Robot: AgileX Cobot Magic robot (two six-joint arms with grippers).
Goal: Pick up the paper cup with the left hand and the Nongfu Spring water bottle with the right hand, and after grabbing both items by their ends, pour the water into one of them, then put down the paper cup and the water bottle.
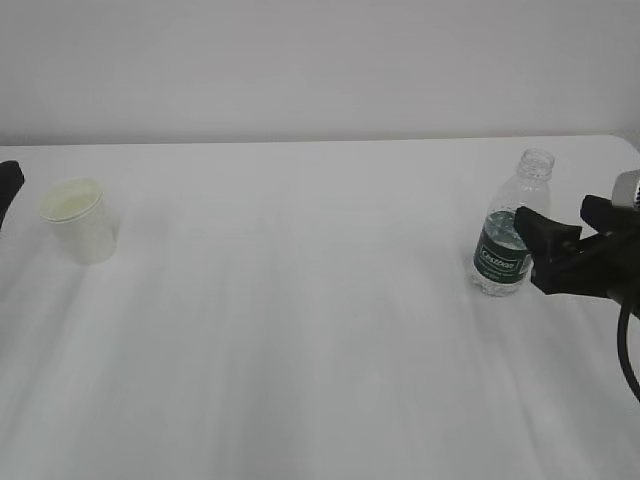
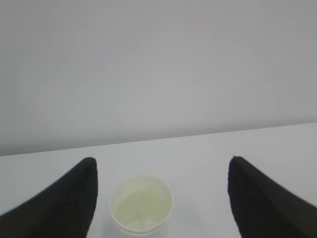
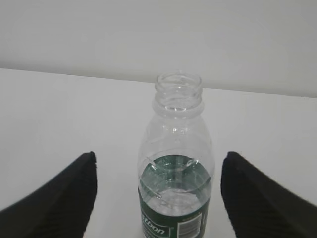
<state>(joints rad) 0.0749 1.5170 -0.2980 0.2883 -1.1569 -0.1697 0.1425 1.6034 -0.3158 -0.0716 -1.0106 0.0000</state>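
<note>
Left hand (image 2: 161, 198) gaped wide, paper cup (image 2: 141, 204) between prongs, untouched. Right hand (image 3: 158, 198) gaped wide short of water bottle (image 3: 176, 173), no contact.

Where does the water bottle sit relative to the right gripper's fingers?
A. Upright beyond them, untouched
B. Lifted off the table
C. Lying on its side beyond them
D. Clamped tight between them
A: the water bottle stands upright beyond the right gripper's spread fingertips.

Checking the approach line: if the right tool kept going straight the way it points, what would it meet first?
Probably the water bottle, standing uncapped beyond the open right tool prongs.
</note>
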